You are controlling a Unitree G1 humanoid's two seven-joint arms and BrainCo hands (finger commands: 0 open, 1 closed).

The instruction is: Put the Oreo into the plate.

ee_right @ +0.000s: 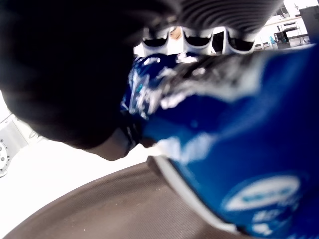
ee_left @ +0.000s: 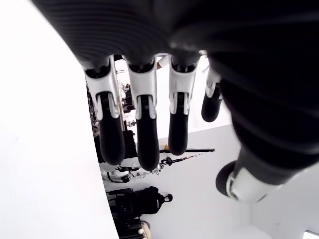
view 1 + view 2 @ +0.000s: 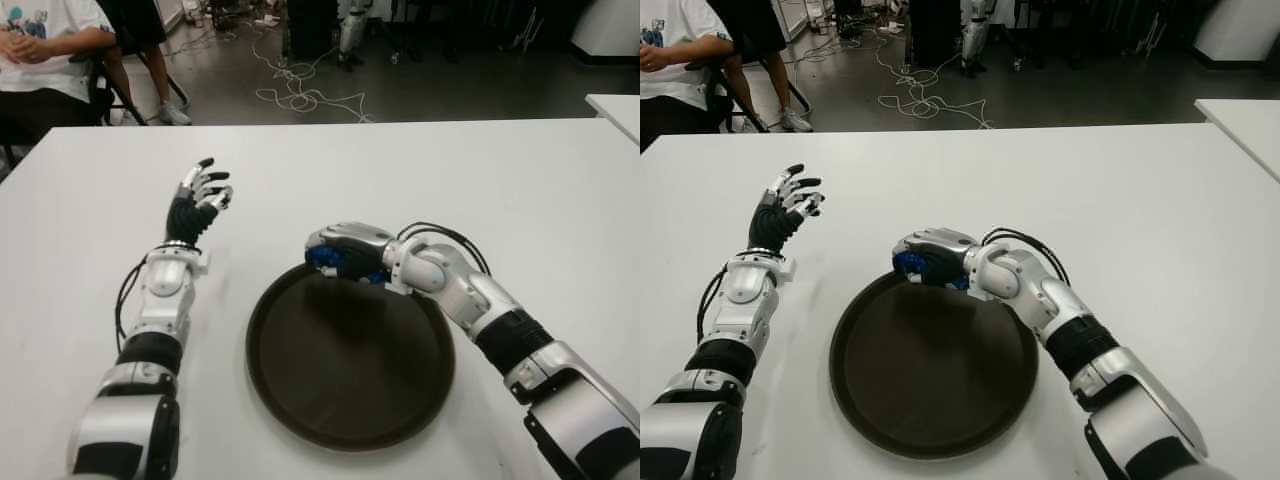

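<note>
The left hand [image 3: 198, 198] shows above the white table [image 3: 520, 190], left of the plate, with fingers spread and holding nothing; I think it only keeps out of the way. One dark round plate [image 3: 350, 410] lies in the middle. At its far rim the right hand [image 3: 345, 255] grasps the one blue Oreo packet [image 1: 234, 164], low above the plate, probably for releasing it inside.
</note>
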